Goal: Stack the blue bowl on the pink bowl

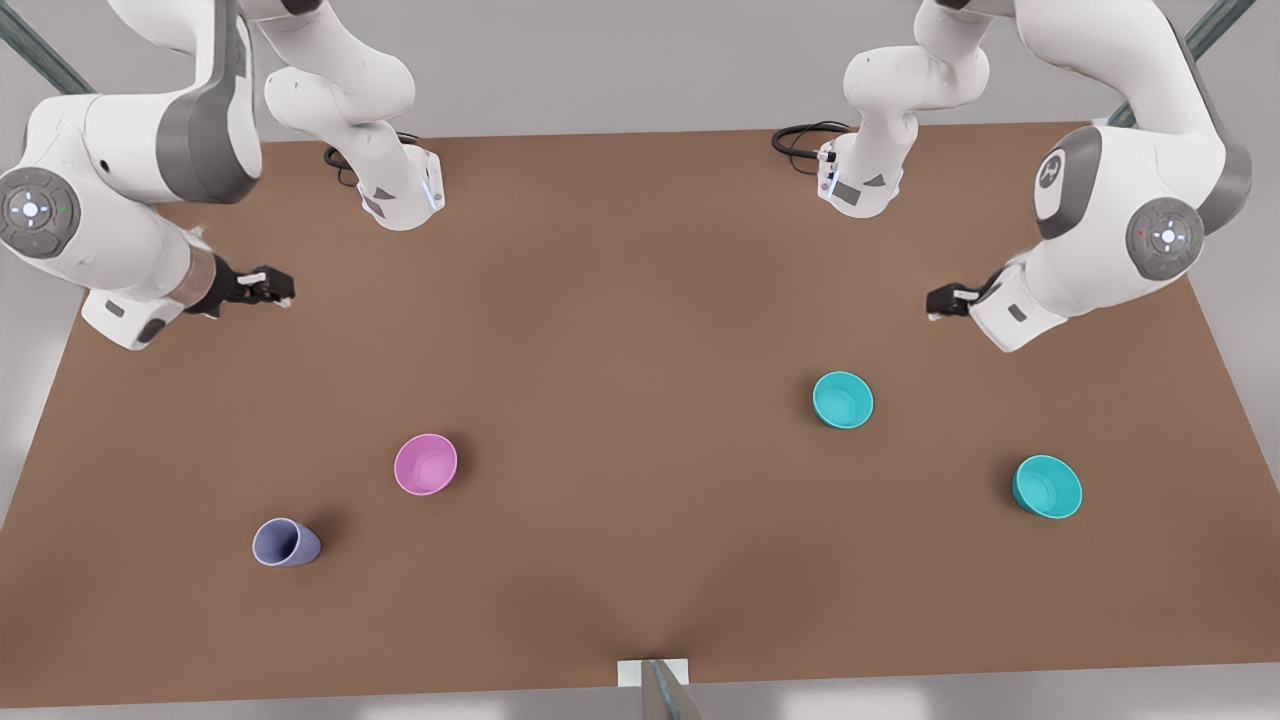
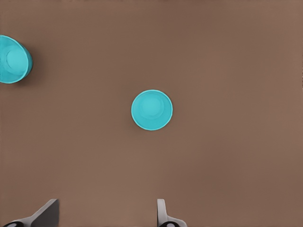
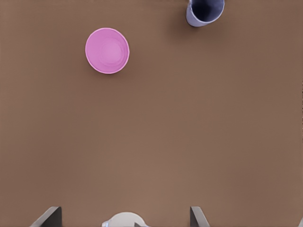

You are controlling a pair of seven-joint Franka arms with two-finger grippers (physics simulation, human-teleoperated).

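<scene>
Two alike blue bowls stand upright on the front view's right: one [image 1: 843, 400] nearer the middle, its twin [image 1: 1047, 487] closer to the front edge. The left wrist view has one blue bowl [image 2: 151, 109] at its centre and the other [image 2: 13, 59] at the picture's edge. The pink bowl [image 1: 426, 464] [image 3: 107, 50] sits upright on the front view's left. My left gripper [image 1: 945, 300] [image 2: 104, 213] hovers open behind the blue bowls, holding nothing. Over the table's far left side, my right gripper [image 1: 270, 287] [image 3: 122, 213] is open and holds nothing either.
A lavender-grey cup [image 1: 285, 543] [image 3: 204, 11] stands upright near the pink bowl, toward the front-left corner. The brown table [image 1: 640, 300] carries both arm bases [image 1: 400, 195] [image 1: 860, 180] along its back edge. A small white bracket [image 1: 655, 675] sits at the front edge.
</scene>
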